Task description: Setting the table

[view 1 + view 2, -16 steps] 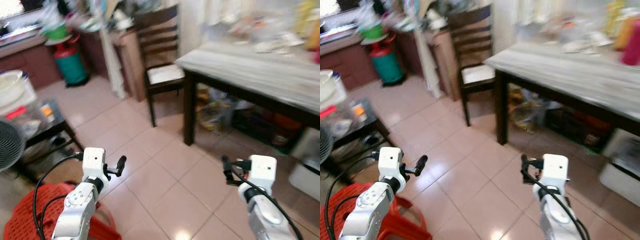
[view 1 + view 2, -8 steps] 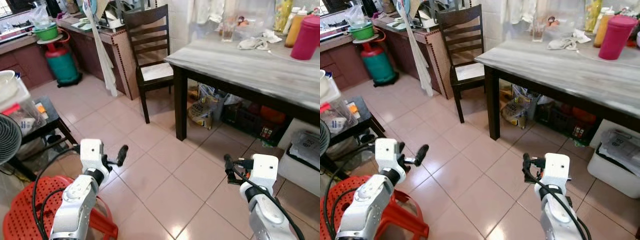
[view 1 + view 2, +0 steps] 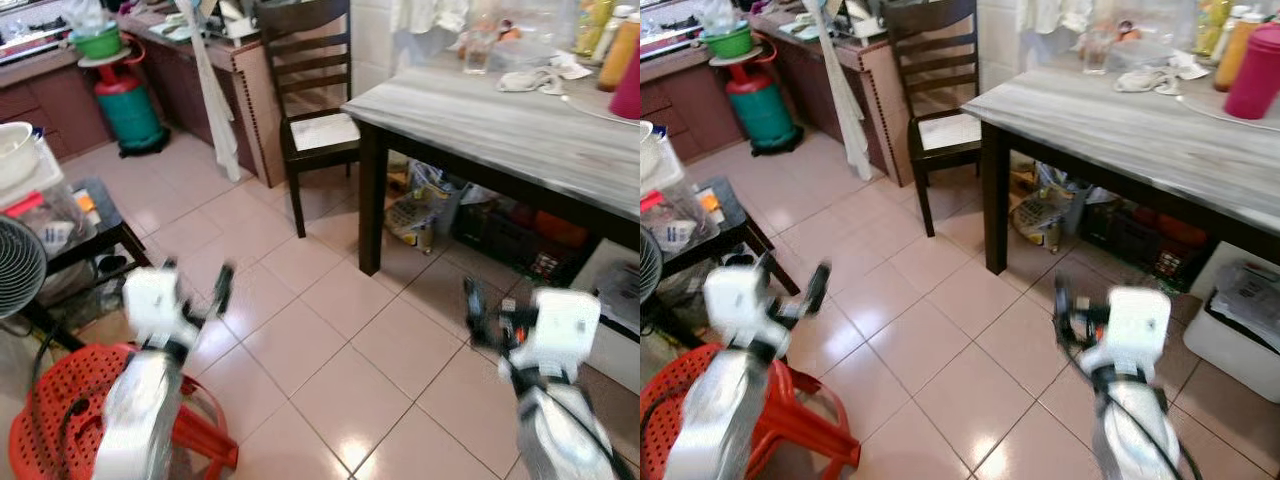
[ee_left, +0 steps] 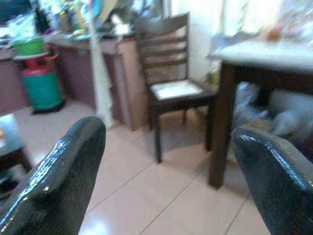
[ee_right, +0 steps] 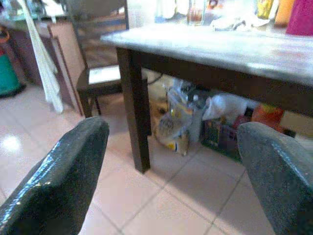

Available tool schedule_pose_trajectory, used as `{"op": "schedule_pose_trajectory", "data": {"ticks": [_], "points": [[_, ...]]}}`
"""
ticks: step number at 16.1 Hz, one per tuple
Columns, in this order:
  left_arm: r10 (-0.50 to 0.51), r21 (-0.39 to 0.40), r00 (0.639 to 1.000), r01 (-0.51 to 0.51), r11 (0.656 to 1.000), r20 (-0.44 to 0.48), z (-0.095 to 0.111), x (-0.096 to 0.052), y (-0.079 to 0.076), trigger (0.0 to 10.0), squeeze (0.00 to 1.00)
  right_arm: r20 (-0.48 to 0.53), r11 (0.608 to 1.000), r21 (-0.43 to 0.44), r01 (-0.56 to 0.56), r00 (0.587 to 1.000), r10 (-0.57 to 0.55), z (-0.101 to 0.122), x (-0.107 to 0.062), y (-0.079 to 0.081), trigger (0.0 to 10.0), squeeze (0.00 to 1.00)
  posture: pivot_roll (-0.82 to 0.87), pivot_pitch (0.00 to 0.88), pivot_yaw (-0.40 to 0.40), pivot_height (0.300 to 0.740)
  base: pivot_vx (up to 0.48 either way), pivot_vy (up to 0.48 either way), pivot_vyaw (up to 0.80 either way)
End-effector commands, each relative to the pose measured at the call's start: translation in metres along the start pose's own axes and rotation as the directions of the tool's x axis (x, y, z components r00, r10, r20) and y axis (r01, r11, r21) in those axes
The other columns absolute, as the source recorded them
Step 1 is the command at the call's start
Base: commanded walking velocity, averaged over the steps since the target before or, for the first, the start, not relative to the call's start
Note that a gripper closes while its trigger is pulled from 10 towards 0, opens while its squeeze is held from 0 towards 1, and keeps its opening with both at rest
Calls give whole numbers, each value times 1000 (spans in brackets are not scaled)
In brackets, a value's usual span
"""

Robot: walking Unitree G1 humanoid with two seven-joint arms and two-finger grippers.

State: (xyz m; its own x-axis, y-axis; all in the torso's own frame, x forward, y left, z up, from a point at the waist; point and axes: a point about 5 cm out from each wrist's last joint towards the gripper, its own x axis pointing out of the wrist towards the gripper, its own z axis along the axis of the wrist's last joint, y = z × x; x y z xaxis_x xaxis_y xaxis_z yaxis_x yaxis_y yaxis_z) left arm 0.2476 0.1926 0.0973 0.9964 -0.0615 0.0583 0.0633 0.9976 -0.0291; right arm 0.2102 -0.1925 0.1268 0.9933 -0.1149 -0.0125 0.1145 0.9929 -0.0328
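Nearest: left claw (image 3: pixel 222 288) raised over the tiled floor (image 3: pixel 330 350), fingers (image 4: pixel 63 171) set wide apart, nothing between them; right claw (image 3: pixel 1060 300) likewise raised and spread, empty, fingers (image 5: pixel 58 181) framing the counter leg in the wrist view. Both arms blurred in the head views, so exact posture is uncertain. Red plastic stool (image 3: pixel 70 420) directly below the left arm; fan (image 3: pixel 20 265) and low black stand (image 3: pixel 100 235) with a clear container just beside it. Middle ground: bare tiles, then the dark-legged counter (image 3: pixel 520 130) with grey top, bags and boxes stowed beneath, a white bin (image 3: pixel 1240 330) near its right side. Dark wooden chair (image 3: pixel 315 110) drawn close to the counter's far corner. On the counter's far edge: glass (image 3: pixel 1097 50), crumpled cloth (image 3: pixel 1145 78), pink tumbler (image 3: pixel 1252 70), bottles behind. Farthest: green gas cylinder (image 3: pixel 128 105) against the kitchen cabinets, green bowl atop it. Assessment: task barely begun; no tableware held, near stretch of counter bare, no places laid. Remaining, by judgement: closing on the counter, fetching items, laying them out.
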Motion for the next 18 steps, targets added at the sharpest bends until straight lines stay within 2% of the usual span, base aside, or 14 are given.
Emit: {"op": "schedule_pose_trajectory", "data": {"ticks": [1, 4, 6, 7, 8, 12, 13, 18], "points": [[15, 36, 999, -16, 999, 31, 7, -2, 6, 10000, 0, 31, 1000, -14, 1, 1000, -1, 7, -3, 1, 10000, 0, -212, 0, 102, 740, 0, 0, 0], [26, 53, 1000, -26, 998, -12, -4, -14, 4, 10000, 0, -17, 1000, -13, 27, 999, -27, 0, -14, -4, 10000, 0, -221, 0, 104, 740, 0, 0, 0], [-24, 69, 999, 25, 997, -26, -6, -9, -4, 10000, 0, -34, 999, -25, 20, 999, -21, -2, -9, -3, 10000, 0, -223, 0, 104, 740, 0, 0, -700], [-26, 22, 998, 27, 999, -50, -8, -6, -3, 10000, 0, -31, 1000, -23, 16, 999, -17, -1, -7, -2, 10000, 0, -223, 0, 104, 740, 0, 0, -763], [-34, 9, 997, 35, 999, -62, -8, -4, -3, 10000, 0, -30, 1000, -21, 8, 1000, -9, -1, -7, -1, 10000, 0, -223, 0, 104, 740, 0, 0, -763], [-39, -5, 997, 38, 999, -64, -8, -3, 0, 10000, 0, -41, 1000, -23, -3, 999, 2, -2, -5, 1, 10000, 0, -218, 0, 99, 740, 0, 0, -763], [-38, -12, 995, 37, 999, -87, -11, -3, -1, 10000, 0, -46, 1000, -22, -3, 999, 2, -3, -4, 1, 10000, 0, -215, 0, 98, 740, 0, 0, -763], [-74, 11, 986, 76, 997, -152, -15, 4, -6, 10000, 0, -60, 1000, -7, -2, 998, 1, -5, -3, 2, 10000, 0, -214, 0, 97, 740, 0, 0, -763]]}}
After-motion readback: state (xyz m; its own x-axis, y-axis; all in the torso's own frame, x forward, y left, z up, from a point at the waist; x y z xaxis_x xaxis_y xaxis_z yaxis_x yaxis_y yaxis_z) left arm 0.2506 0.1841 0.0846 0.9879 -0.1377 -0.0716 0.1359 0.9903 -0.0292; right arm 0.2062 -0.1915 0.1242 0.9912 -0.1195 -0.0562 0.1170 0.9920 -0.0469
